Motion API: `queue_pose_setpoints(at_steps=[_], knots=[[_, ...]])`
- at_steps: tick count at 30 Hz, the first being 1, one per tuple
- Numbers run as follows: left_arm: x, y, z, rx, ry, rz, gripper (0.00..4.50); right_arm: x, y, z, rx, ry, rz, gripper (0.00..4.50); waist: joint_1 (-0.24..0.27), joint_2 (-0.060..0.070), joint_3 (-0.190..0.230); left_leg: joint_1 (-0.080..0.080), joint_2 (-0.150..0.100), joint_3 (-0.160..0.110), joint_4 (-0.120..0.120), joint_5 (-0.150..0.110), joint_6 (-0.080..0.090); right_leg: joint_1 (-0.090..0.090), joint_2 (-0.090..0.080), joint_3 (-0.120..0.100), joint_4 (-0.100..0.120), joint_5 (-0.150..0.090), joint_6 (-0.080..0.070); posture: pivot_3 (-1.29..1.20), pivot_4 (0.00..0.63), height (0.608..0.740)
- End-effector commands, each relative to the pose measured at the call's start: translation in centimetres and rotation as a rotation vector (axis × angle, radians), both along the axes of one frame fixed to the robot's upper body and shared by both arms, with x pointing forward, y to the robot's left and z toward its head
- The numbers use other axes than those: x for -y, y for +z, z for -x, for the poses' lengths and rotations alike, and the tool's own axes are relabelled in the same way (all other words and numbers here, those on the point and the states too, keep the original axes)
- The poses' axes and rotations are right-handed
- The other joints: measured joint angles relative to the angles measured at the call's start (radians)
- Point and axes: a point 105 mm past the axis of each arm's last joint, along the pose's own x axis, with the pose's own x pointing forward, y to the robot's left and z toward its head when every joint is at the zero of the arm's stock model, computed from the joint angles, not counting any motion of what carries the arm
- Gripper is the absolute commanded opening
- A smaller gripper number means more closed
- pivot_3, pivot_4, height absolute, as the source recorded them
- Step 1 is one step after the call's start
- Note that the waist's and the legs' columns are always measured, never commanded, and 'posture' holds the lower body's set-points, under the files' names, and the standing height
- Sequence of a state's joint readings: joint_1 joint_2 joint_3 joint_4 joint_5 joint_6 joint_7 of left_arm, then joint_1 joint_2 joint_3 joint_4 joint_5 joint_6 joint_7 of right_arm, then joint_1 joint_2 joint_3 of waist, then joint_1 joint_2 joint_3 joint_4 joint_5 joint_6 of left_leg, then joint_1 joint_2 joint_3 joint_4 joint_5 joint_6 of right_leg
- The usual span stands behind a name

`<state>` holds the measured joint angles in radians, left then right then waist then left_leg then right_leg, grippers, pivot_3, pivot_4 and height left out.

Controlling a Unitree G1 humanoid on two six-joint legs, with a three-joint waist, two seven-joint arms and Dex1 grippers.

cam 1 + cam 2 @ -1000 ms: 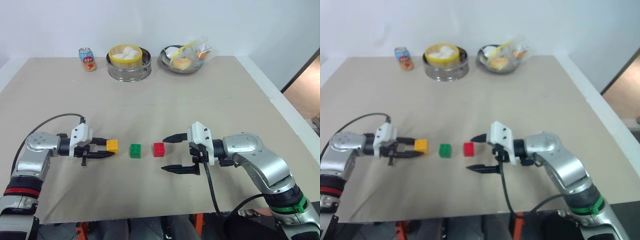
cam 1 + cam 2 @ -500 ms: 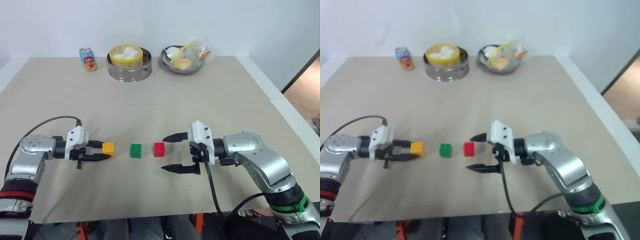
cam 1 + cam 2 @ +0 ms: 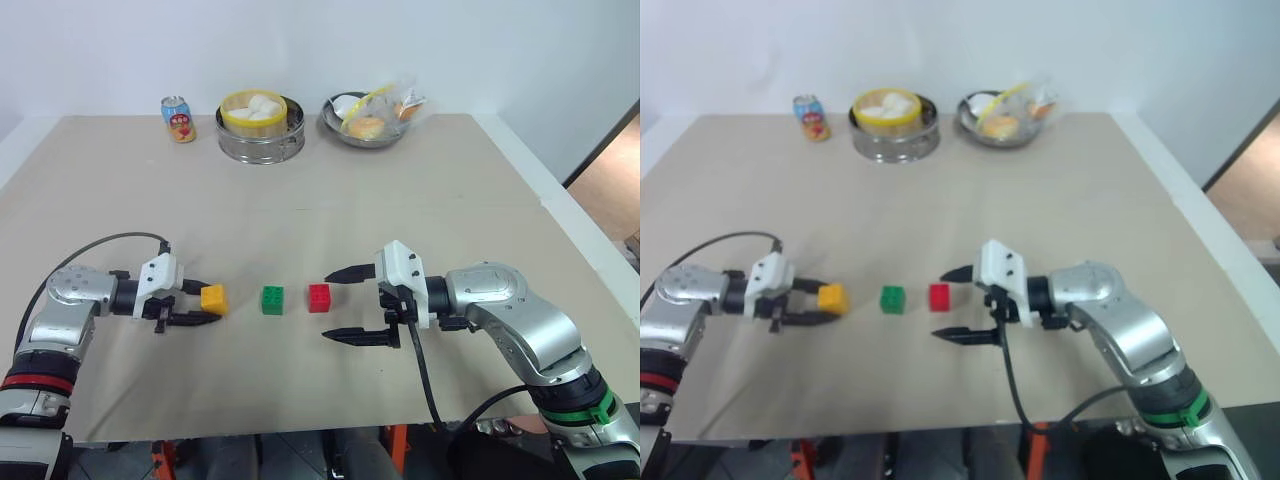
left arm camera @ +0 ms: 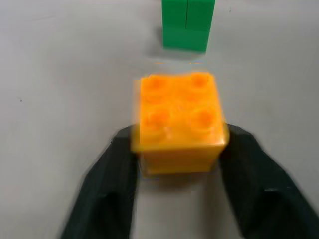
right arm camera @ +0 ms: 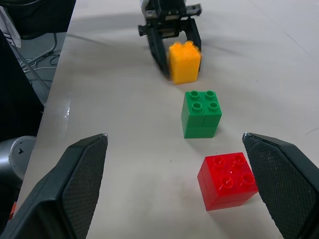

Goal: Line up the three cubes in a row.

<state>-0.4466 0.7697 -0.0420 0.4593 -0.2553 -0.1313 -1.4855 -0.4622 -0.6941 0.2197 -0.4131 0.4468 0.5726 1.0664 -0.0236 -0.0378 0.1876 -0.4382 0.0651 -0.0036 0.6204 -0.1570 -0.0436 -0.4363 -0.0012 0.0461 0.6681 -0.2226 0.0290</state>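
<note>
Reaching in low from the left edge of the tan table (image 3: 330,200), the left gripper (image 3: 197,304) lies nearly level, pointing right, its two black fingers (image 4: 112,184) set narrowly on either side of the orange-yellow cube (image 3: 213,298); whether they press it or merely flank it cannot be told. That cube sits on the table, tilted a little out of square with its neighbours. Next along comes the green cube (image 3: 271,300), then, just beside it, the red cube (image 3: 319,298), each studded on top (four studs apiece in the wrist views); three cubes in all, forming a rough row across the near middle of the table. To the right, the right gripper (image 3: 339,305) points left and slightly down, hovering with its fingers spread wide, the upper tip near the red cube but apart from it, nothing held. Along the far edge stand one drink can (image 3: 177,118) with a red label, its writing too small to read, one metal steamer (image 3: 259,125) and one metal bowl (image 3: 370,120) of food.
</note>
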Motion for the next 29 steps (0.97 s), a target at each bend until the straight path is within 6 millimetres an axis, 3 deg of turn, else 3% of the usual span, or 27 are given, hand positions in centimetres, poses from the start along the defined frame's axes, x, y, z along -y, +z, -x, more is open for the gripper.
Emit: queue_pose_setpoints(at_steps=[1, 3, 9, 12, 15, 21, 29], knots=[[-0.4, 1.3, -0.1, 0.044, -0.015, -0.021, 4.00, -0.3, 1.1, 0.6, 0.044, 0.027, -0.014, 4.50, 0.000, 0.000, 0.000, 0.000, 0.000, 0.000, 0.000, 0.000, 0.000, 0.000, 0.000, 0.000, 0.000, 0.000, 0.000, 0.00, 0.150, 0.740], [-0.7, 2.0, 0.0, 0.058, -0.007, -0.021, 4.46, -0.3, 1.1, 0.6, 0.042, 0.026, -0.019, 4.50, 0.000, 0.000, 0.000, 0.000, 0.000, 0.000, 0.000, 0.000, 0.000, 0.000, 0.000, 0.000, 0.000, 0.000, 0.000, 0.00, 0.150, 0.740], [-1.6, 5.8, 2.1, 0.009, 0.068, 0.050, 4.46, 0.0, 1.6, 0.4, 0.035, 0.001, -0.056, 4.50, -0.003, 0.000, 0.000, -0.001, 0.001, 0.000, -0.001, 0.000, 0.000, -0.001, 0.000, 0.000, 0.000, 0.000, -0.001, 0.00, 0.150, 0.740], [-2.3, 7.6, 3.2, -0.007, 0.162, 0.093, 4.46, 0.5, 2.0, 0.2, 0.036, -0.029, -0.078, 4.50, -0.009, 0.000, 0.000, 0.000, 0.002, 0.002, -0.001, 0.000, 0.000, -0.001, 0.000, 0.001, 0.000, -0.001, -0.001, 0.00, 0.150, 0.740], [-3.0, 9.2, 3.0, 0.089, 0.342, 0.173, 4.46, 1.5, 3.1, -0.7, 0.083, -0.130, -0.134, 4.50, -0.008, 0.000, 0.000, 0.001, 0.002, 0.001, -0.001, 0.000, 0.000, -0.001, 0.000, 0.000, 0.000, -0.001, -0.001, 0.00, 0.150, 0.740], [-3.8, 9.2, 1.1, 0.298, 0.655, 0.327, 4.46, 4.2, 3.6, -4.2, 0.215, -0.419, -0.166, 4.50, -0.001, -0.001, -0.001, 0.001, 0.002, 0.003, 0.000, 0.000, 0.000, 0.000, -0.001, 0.001, 0.000, 0.001, 0.000, 0.00, 0.150, 0.740], [-3.6, 7.4, -1.2, 0.348, 0.808, 0.361, 4.46, 6.7, 2.6, -5.7, 0.227, -0.626, -0.172, 4.50, 0.000, -0.001, -0.001, 0.001, 0.001, 0.003, 0.001, 0.000, 0.000, 0.000, 0.001, 0.004, 0.000, 0.003, 0.001, 0.00, 0.150, 0.740]])
